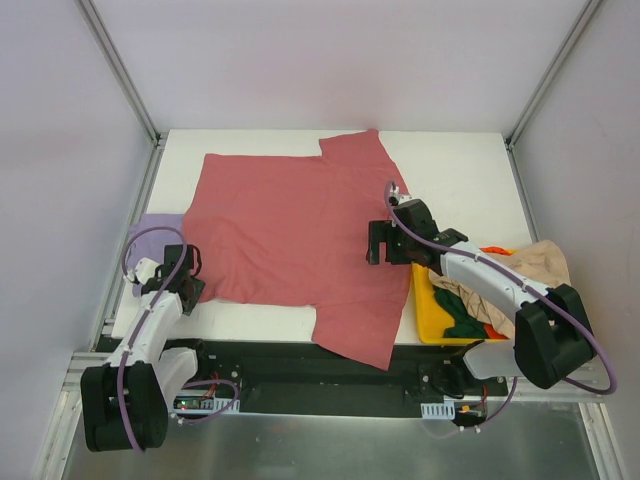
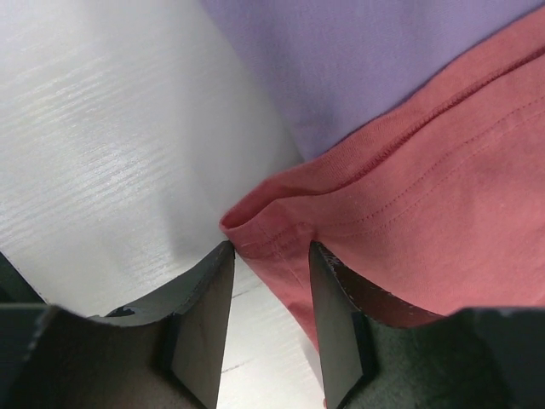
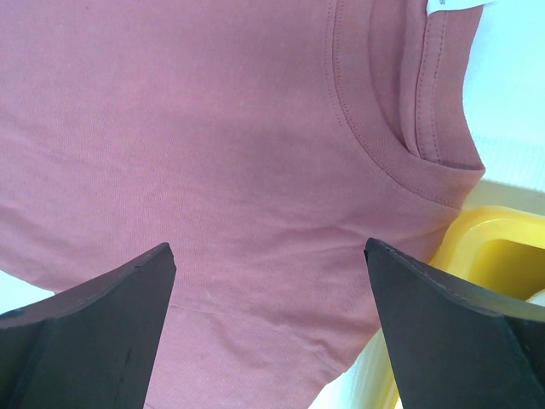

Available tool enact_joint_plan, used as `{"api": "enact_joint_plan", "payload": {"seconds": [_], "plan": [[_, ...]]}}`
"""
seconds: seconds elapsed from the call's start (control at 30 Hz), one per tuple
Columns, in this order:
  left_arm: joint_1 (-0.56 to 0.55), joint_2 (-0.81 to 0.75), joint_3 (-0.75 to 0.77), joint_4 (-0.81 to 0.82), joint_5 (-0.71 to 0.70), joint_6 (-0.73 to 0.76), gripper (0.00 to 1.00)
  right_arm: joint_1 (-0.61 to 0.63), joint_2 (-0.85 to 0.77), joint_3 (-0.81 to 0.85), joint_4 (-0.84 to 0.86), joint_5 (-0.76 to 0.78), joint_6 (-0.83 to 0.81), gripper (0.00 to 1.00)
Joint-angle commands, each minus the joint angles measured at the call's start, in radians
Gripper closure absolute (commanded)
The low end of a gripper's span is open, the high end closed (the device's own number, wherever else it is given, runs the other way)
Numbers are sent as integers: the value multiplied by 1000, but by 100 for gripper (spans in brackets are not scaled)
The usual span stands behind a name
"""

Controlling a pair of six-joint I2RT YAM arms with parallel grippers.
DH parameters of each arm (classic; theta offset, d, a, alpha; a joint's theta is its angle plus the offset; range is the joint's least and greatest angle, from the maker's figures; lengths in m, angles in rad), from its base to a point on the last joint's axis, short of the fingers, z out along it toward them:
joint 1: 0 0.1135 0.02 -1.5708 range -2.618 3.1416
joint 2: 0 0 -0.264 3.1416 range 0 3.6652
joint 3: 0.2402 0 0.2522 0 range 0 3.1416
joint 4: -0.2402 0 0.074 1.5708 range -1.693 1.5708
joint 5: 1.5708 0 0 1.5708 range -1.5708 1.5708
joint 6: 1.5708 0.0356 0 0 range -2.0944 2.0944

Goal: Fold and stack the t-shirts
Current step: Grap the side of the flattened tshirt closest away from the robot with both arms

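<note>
White worktop holds the large dusty pink-red cotton t-shirt spread flat for folding; left tool straddles its hem corner, jaws half-parted to pinch; right tool gapes wide above the collar.

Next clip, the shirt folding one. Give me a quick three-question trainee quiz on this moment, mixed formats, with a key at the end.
1. True or false: the right gripper is shut on the collar of the pink-red t-shirt.
2. Which part of that shirt sits between the fingers of the left gripper? A) the collar B) a hem corner C) the white tag
3. In a word: what colour is the t-shirt peeking out beside that hem corner?
Key: 1 false, its jaws stand wide open over the shirt. 2 B. 3 lavender, the lavender t-shirt.
</note>
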Motion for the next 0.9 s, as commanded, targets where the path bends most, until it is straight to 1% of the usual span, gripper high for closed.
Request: {"api": "enact_joint_plan", "payload": {"seconds": [0.0, 0.03, 0.1, 0.17, 0.2, 0.23, 0.27, 0.3, 0.5, 0.57, 0.87], "plan": [[7, 27, -15, 32, -39, 10, 61, -3, -9, -1, 10, 11, -4, 4], [9, 34, -16, 32, -37, 12, 62, -3, -9, -1, 10, 13, -4, 4], [9, 43, -15, 35, -31, 14, 69, -5, -7, -1, 7, 18, -4, 4], [9, 45, -15, 36, -32, 15, 79, -3, -6, 2, 5, 18, -4, 4], [7, 45, -16, 36, -35, 18, 86, -3, -4, 0, 5, 18, -4, 4], [7, 45, -16, 36, -40, 20, 89, -5, -3, 2, 2, 16, -5, 4], [7, 45, -18, 36, -40, 20, 96, -3, -3, 0, 2, 16, -4, 4], [9, 45, -15, 36, -40, 21, 100, -3, -4, 0, 1, 15, -5, 4], [9, 16, -10, 35, -19, 43, 100, -5, -15, 2, -15, 18, -16, 4], [9, -19, -13, 29, -34, 35, 100, -5, -27, 0, -21, 18, -16, 4], [9, -182, 21, -29, -11, 66, 100, 11, -98, -24, -36, -4, -13, 4]]}}
